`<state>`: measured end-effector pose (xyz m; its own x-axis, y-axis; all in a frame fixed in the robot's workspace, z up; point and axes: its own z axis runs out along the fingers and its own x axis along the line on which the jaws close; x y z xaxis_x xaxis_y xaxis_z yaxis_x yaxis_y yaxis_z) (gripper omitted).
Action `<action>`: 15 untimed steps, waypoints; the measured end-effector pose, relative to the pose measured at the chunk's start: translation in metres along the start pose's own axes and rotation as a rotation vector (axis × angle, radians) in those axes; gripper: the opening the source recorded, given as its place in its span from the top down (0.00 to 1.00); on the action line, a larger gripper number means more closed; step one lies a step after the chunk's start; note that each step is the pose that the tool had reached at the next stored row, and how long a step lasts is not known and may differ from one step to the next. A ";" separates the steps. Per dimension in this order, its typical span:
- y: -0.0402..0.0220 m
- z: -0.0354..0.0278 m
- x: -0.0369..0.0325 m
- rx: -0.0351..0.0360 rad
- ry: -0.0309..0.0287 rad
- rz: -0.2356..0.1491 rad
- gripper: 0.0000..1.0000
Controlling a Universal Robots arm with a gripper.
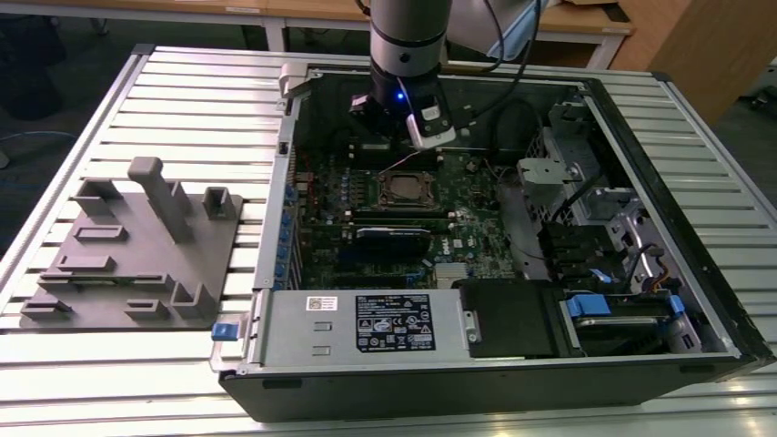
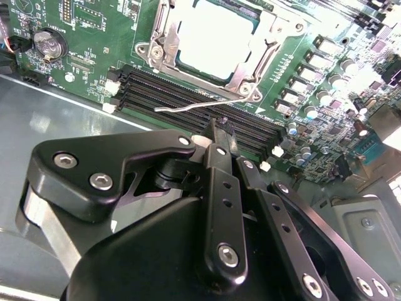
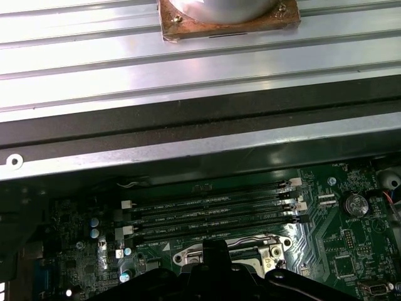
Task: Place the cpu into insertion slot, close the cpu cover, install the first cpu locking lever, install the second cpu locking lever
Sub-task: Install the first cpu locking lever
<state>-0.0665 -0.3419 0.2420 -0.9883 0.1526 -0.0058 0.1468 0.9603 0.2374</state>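
The arm [image 1: 408, 36] reaches down into the far end of an open computer case [image 1: 486, 401] that lies on a slatted metal worktop [image 1: 182, 100]. In the second wrist view the claw [image 2: 220, 130] has its fingers pressed together at the tips, and nothing shows between them. It hangs above the row of long black memory slots [image 2: 188, 94], just beside the socket.

The cpu [image 2: 213, 37] sits in the insertion slot [image 1: 385, 190] on the green board, its pale metal top showing through the window of the cpu cover [image 2: 270, 39], which lies flat over it. A thin wire lever [image 2: 188, 108] sticks out from the socket's corner and lies across the memory slots, near the claw's tips; whether the tips touch it I cannot tell. A coin cell [image 2: 49, 42] sits on the board well apart from the socket.

In the exterior view a grey moulded fixture [image 1: 134, 246] with upright posts rests on the worktop at the exterior view's left, beside the case.
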 end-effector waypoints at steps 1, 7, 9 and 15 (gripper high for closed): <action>0.0000 0.0000 -0.0002 0.0000 0.0000 0.000 0.89; 0.0000 0.0001 -0.0004 -0.0001 0.0000 0.000 0.89; -0.0001 0.0007 -0.0004 0.0000 0.0000 0.000 0.89; -0.0002 0.0010 -0.0004 0.0000 0.0000 0.000 0.89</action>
<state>-0.0661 -0.3419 0.2409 -0.9883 0.1525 -0.0059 0.1468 0.9603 0.2374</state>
